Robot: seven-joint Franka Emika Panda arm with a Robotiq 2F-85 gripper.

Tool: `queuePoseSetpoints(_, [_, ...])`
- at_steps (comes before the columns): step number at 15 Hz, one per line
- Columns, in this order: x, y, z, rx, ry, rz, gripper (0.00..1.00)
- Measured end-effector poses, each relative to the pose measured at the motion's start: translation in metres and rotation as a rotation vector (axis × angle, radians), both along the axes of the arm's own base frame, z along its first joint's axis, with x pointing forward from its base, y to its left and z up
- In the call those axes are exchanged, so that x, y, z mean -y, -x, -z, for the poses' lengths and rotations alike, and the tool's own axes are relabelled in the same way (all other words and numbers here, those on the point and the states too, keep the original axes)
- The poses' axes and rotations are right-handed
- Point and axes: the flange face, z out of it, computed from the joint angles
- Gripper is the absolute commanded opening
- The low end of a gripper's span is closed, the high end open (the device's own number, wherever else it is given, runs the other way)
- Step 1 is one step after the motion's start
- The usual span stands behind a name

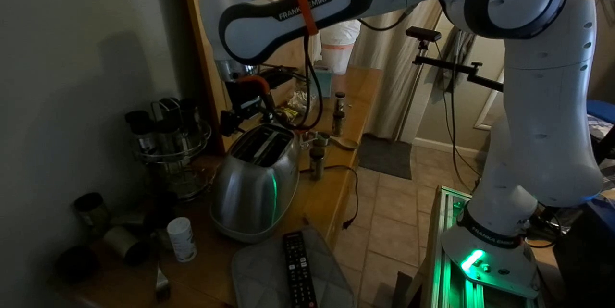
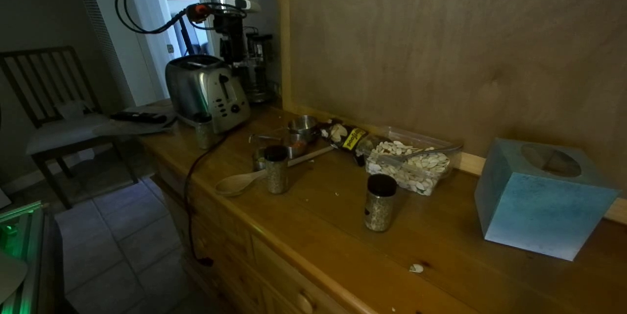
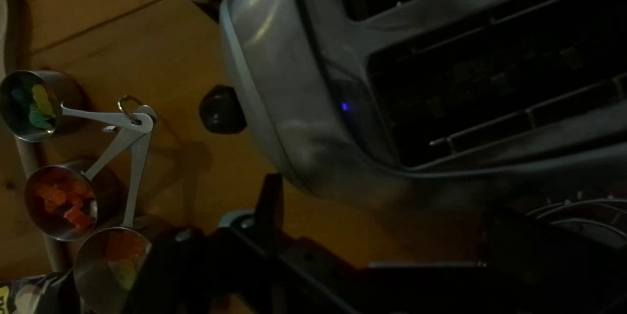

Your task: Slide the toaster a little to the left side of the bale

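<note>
There is one chrome toaster [image 1: 254, 188], upright on the table [image 2: 303, 226], its two slots facing up and one small blue light glowing by them. The claw [image 3: 384, 201] hangs beside it, on the side toward the wire rack [image 1: 190, 153]; its two fingers [image 3: 269, 201] stand spread apart. Whether either touches the chrome, I can't tell from here.

Next to the toaster lies one grey mat [image 1: 257, 269] with one black remote [image 1: 299, 269] on it, and near those stands one white shaker [image 1: 182, 239]. The rack's jars are too dim to count.

Farther along I make out three spice jars [image 2: 379, 204], spaced apart, the closest just by the toaster. Three measuring cups [image 3: 68, 91] share one ring, coloured bits in each. One wooden spoon [image 2: 235, 184] lies there too, then one black bag [image 2: 345, 137] with a yellow label, one clear tub [image 2: 416, 136] of pale flat pieces, and one blue box [image 2: 534, 206]. One cord [image 2: 187, 194] drops over the edge, plug dangling.
</note>
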Motion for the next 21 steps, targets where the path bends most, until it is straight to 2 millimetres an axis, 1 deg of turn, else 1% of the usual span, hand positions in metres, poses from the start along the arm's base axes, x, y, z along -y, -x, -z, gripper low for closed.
queuePoseSetpoints(10, [-0.026,0.002,0.009,-0.001,0.012,-0.054,1.00])
queuePoseSetpoints(13, [-0.029,-0.001,0.013,0.016,0.020,-0.039,1.00])
queuePoseSetpoints(16, [-0.029,-0.002,0.012,0.032,0.018,-0.017,1.00])
queuePoseSetpoints(21, [-0.037,-0.007,0.014,0.106,-0.021,0.023,1.00])
